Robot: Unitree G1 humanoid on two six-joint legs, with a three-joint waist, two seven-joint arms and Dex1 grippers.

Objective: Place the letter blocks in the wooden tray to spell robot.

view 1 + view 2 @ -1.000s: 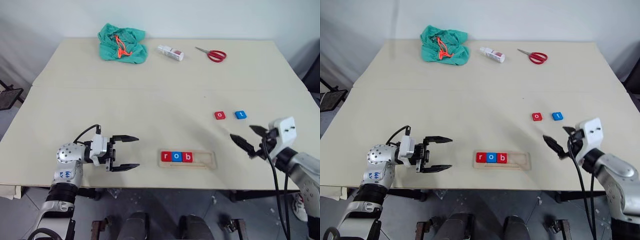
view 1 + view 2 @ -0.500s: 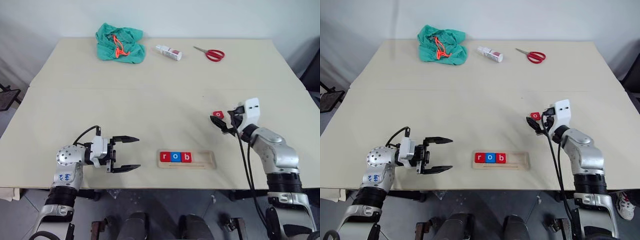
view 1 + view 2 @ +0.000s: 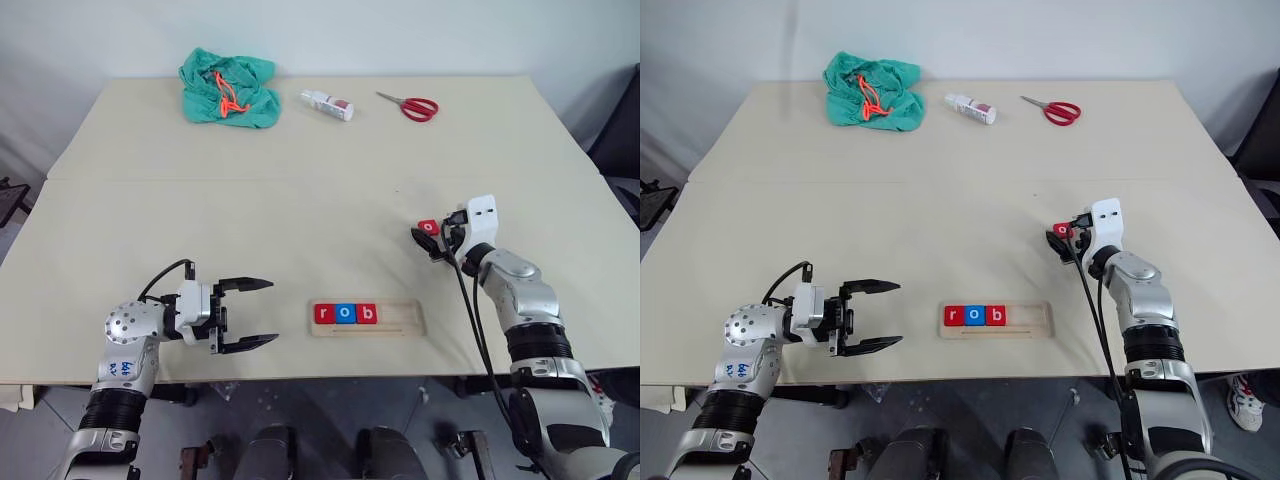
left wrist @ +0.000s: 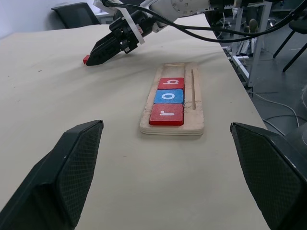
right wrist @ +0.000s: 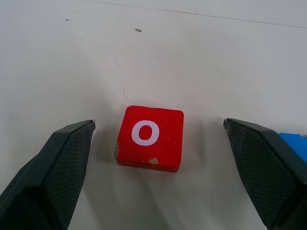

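r, o, b sit in the wooden tray (image 3: 415,321); right gripper (image 5: 154,139) gapes wide around the red o tile (image 5: 150,138), nothing gripped yet; blue tile (image 5: 293,145) waits beside; left gripper (image 3: 248,313) spread empty near the table's front edge.

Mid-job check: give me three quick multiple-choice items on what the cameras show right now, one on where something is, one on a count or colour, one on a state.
1. Where is the red o block lying?
A. in the wooden tray
B. on the table between the right gripper's open fingers
C. beside the scissors

2. How many letter blocks sit in the wooden tray?
A. two
B. three
C. five

3. What is the state of the left gripper?
A. open and empty
B. shut on a blue block
C. shut on the tray

Answers:
1. B: the right wrist view shows the block flat on the table, with the fingers of the right gripper apart on either side of it.
2. B: r, o and b fill the tray's left end, red, blue, red.
3. A: its two fingers stand wide apart with nothing between them.
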